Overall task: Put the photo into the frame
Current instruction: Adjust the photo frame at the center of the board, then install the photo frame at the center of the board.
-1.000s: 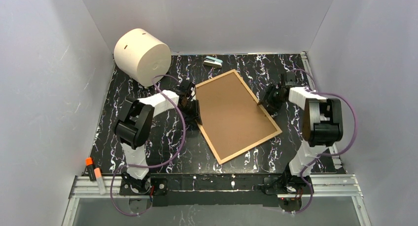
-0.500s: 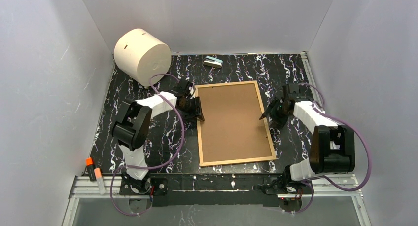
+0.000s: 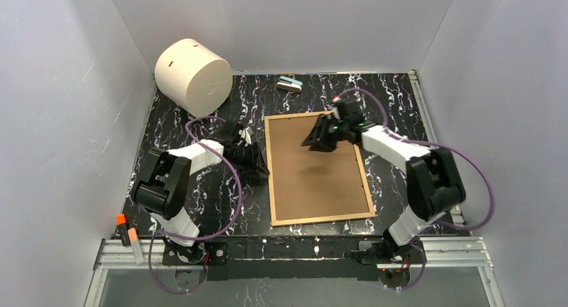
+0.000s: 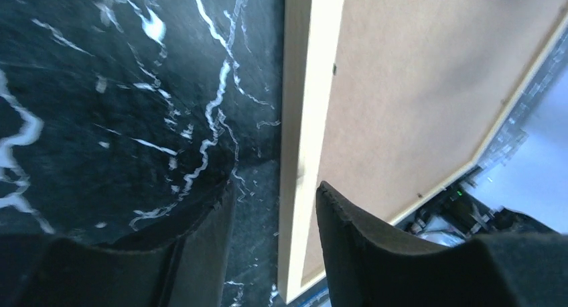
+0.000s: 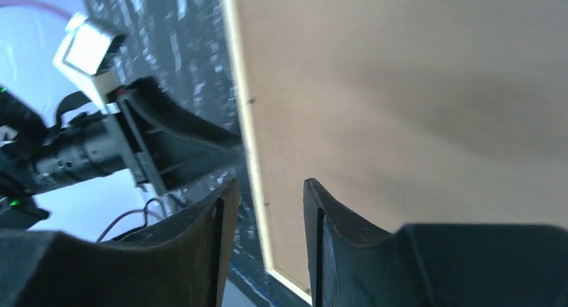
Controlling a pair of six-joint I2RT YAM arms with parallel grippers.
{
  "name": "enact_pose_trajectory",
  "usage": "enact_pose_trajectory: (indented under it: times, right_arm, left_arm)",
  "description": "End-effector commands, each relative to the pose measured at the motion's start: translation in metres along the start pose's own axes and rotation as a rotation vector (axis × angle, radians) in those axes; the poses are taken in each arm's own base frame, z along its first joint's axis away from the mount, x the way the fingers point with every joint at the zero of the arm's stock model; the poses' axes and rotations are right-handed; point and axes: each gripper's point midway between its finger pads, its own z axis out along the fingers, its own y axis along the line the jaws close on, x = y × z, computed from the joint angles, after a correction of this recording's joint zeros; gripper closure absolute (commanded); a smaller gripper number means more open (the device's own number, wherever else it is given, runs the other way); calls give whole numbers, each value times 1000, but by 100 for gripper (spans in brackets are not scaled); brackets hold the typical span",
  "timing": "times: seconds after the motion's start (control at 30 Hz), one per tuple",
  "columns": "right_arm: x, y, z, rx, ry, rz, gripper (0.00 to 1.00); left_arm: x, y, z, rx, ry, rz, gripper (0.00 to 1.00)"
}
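**Frame lying back-up, with both grippers open at it**

Overhead view. I see the frame (image 3: pixel 321 186) lying flat on the black marbled table (image 3: pixel 385 183). Its brown fibreboard back faces up, bordered by thin light-wood edges. Its long sides run away from the arm bases. It sits a little right of the table's middle, between the two arms.

Left gripper (image 3: pixel 260 165). It is low over the table, just beside the frame's left long edge and about halfway along it. On my left wrist camera the two dark fingers (image 4: pixel 362 240) stand apart, with the pale wood rail showing in the gap between them. Nothing is clamped. I cannot tell whether either finger touches the frame.

Right gripper (image 3: pixel 309 143). It reaches in from the right, over the far half of the frame's back, and points toward the left edge. On my right wrist camera its fingers (image 5: pixel 335 253) are parted by a narrow gap and hold nothing. Brown board fills the view beyond them, and the left gripper shows just past the frame's edge. The tips are raised clear of the board.

Surroundings. A cream cylinder (image 3: pixel 194 76) lies on its side at the far left corner. A small grey-and-teal object (image 3: pixel 289 84) sits near the far edge, apart from the frame. Two orange-capped markers (image 3: pixel 123 228) lie on the metal rail (image 3: pixel 100 257) at near left.
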Motion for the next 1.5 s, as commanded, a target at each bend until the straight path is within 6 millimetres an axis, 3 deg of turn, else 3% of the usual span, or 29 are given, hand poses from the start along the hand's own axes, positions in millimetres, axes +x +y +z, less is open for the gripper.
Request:
enact_pose_trajectory:
  times: [0.0, 0.13, 0.27, 0.43, 0.6, 0.93, 1.47]
  right_arm:
    - [22, 84, 40, -289, 93, -75, 55]
    - [34, 107, 78, -365, 154, -80, 63]
    - [35, 113, 101, -361, 182, -75, 67]
    - [50, 108, 115, -396, 256, -50, 67]
    - [67, 111, 123, -444, 311, -95, 68]
    - [81, 76, 146, -323, 362, -57, 72]
    - [83, 26, 154, -200, 344, -16, 75]
  left_arm:
    - [26, -15, -1, 142, 60, -7, 54]
    - [29, -10, 9, 156, 43, -28, 54]
    - [28, 10, 20, 59, 37, -81, 65]
    - [41, 43, 30, -78, 67, -113, 77]
    - [54, 60, 36, -136, 108, -129, 82]
    - [60, 73, 38, -196, 121, -137, 83]
    - [68, 86, 38, -239, 123, -143, 83]
